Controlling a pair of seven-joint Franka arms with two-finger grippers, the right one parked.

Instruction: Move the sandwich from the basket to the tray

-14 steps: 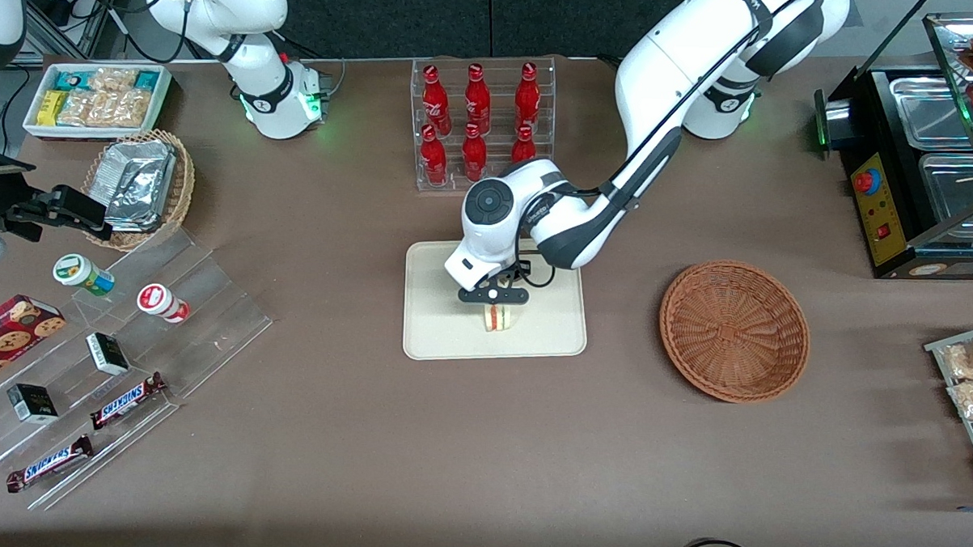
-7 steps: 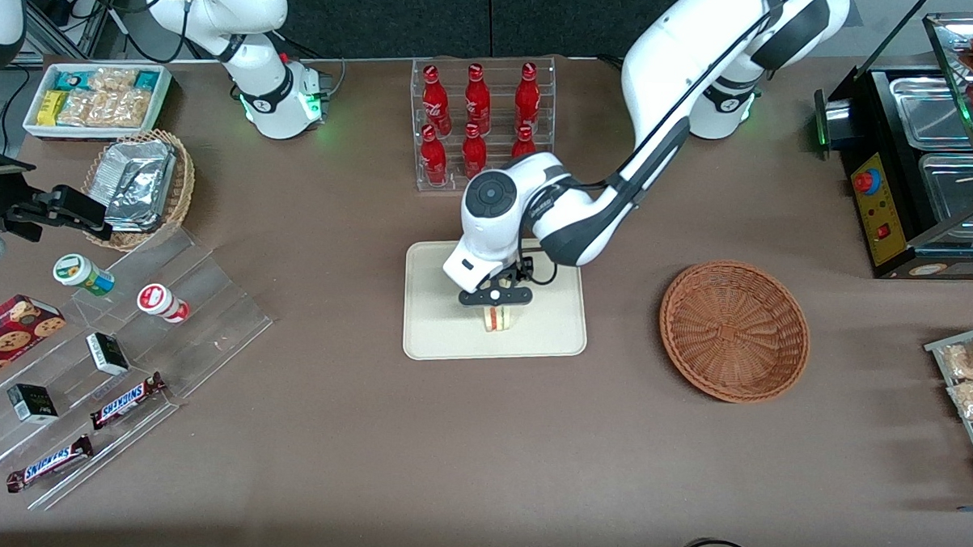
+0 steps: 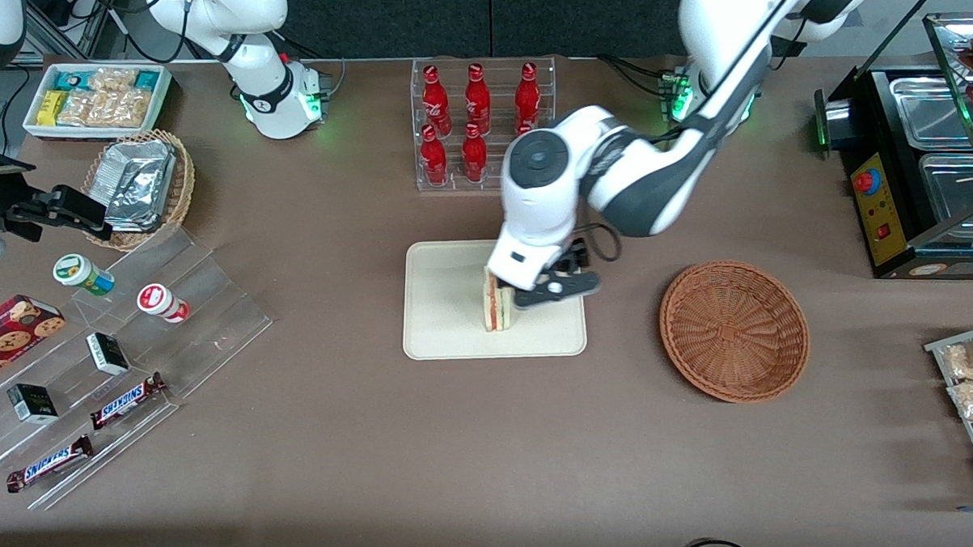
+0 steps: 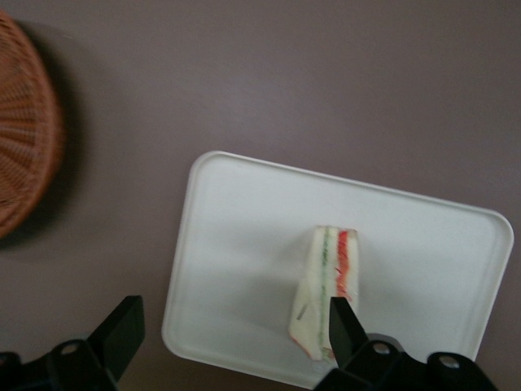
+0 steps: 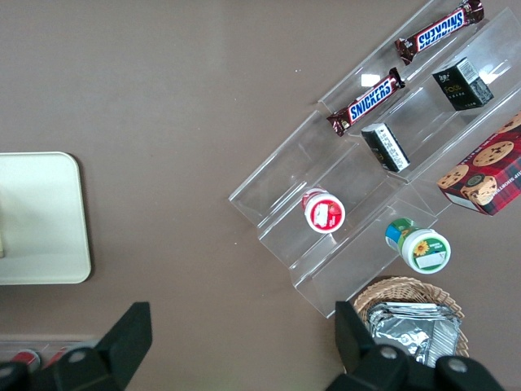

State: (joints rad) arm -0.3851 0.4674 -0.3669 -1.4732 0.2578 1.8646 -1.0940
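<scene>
The sandwich [image 3: 495,304] [image 4: 328,289] is seen standing on the tray [image 3: 444,321] [image 4: 244,236], filling stripe upward. The gripper [image 3: 552,289] [image 4: 232,338] is held above the tray with its fingers spread wide and nothing between them. The basket [image 3: 734,331] [image 4: 24,130] is set well apart from the tray, toward the working arm's end of the table.
</scene>
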